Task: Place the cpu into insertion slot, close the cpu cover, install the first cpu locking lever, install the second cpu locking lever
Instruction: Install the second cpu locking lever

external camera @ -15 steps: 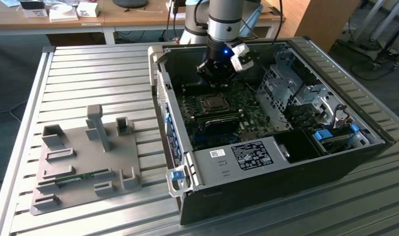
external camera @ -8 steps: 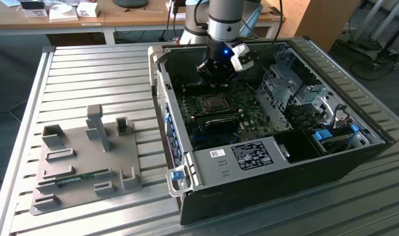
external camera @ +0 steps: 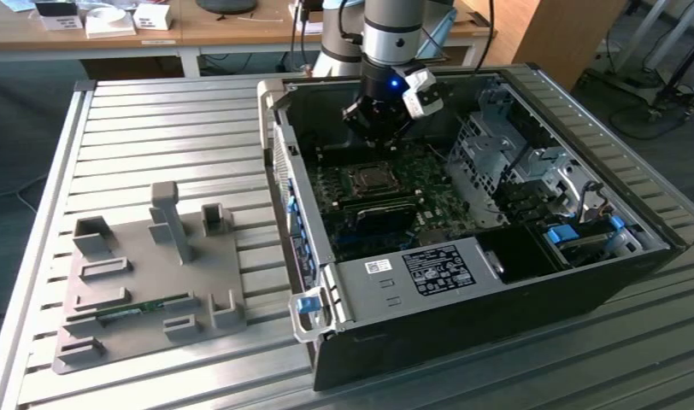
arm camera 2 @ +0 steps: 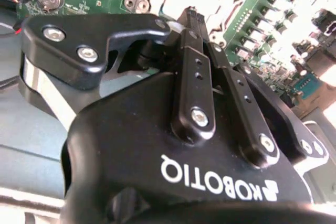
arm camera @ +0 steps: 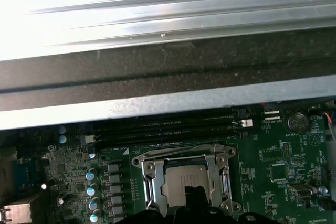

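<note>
One arm: hanging inside the open black computer case [external camera: 461, 290], upper middle of the exterior view.
Gripper [external camera: 376, 137]: hovering just above the motherboard [external camera: 438, 205], fingers [arm camera 2: 195, 72] pressed together in the second wrist view, holding nothing visible.
Cpu [arm camera: 186, 179]: lying in the insertion slot [arm camera: 185, 179], lower middle of the first wrist view.
Cpu cover [arm camera: 184, 156]: seemingly lying down around the chip; latching unclear.
Risk: descending off-centre, scraping the chip or nearby capacitors [arm camera: 92, 190], judging by the crowded board.
</note>
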Robot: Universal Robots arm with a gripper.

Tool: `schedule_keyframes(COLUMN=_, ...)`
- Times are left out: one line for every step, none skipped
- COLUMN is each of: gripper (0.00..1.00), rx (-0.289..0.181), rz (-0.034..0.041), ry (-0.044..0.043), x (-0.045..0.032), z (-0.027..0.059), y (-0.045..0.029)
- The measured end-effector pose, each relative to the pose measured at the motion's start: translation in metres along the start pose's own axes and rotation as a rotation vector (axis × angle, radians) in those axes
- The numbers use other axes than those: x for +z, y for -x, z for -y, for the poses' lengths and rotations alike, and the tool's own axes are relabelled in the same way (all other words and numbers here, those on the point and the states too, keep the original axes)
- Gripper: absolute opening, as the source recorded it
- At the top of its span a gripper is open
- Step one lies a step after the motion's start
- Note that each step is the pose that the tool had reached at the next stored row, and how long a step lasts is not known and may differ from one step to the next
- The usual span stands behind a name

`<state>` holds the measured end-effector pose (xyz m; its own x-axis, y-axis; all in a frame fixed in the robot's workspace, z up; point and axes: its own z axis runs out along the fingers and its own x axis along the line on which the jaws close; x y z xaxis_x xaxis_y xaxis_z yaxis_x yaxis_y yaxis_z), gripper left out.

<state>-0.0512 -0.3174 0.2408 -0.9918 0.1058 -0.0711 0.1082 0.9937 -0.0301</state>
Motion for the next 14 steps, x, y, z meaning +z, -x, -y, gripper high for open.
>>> schedule_keyframes(gripper=0.11, rx=0.000, rz=-0.0002, ry=0.0000, x=-0.0009, z=0.0000, y=0.0001)
schedule_keyframes(gripper=0.11, rx=0.000, rz=-0.0003, ry=-0.0001, x=-0.0016, z=0.0000, y=0.0001)
schedule_keyframes(gripper=0.11, rx=0.000, rz=-0.0002, ry=-0.0001, x=-0.0023, z=0.0001, y=0.0002)
schedule_keyframes(gripper=0.11, rx=0.000, rz=-0.0003, ry=0.0000, x=-0.0029, z=0.0001, y=0.0002)
schedule_keyframes(gripper=0.11, rx=0.000, rz=-0.0003, ry=0.0000, x=-0.0037, z=0.0001, y=0.0003)
schedule_keyframes(gripper=0.11, rx=0.000, rz=-0.0003, ry=0.0001, x=-0.0046, z=0.0001, y=0.0003)
schedule_keyframes(gripper=0.11, rx=0.000, rz=-0.0004, ry=0.0001, x=-0.0058, z=0.0002, y=0.0004)
schedule_keyframes(gripper=0.11, rx=0.000, rz=-0.0004, ry=0.0000, x=-0.0073, z=0.0002, y=0.0005)
schedule_keyframes(gripper=0.11, rx=0.000, rz=-0.0005, ry=0.0000, x=-0.0089, z=0.0003, y=0.0006)
schedule_keyframes(gripper=0.11, rx=0.000, rz=-0.0006, ry=0.0000, x=-0.0105, z=0.0003, y=0.0008)
schedule_keyframes(gripper=0.11, rx=0.000, rz=-0.0007, ry=-0.0001, x=-0.0121, z=0.0004, y=0.0009)
schedule_keyframes(gripper=0.11, rx=0.000, rz=-0.0008, ry=-0.0001, x=-0.0135, z=0.0004, y=0.0010)
schedule_keyframes(gripper=0.11, rx=0.000, rz=-0.0009, ry=0.0000, x=-0.0150, z=0.0004, y=0.0011)
schedule_keyframes(gripper=0.11, rx=0.000, rz=-0.0012, ry=-0.0001, x=-0.0165, z=0.0005, y=0.0012)
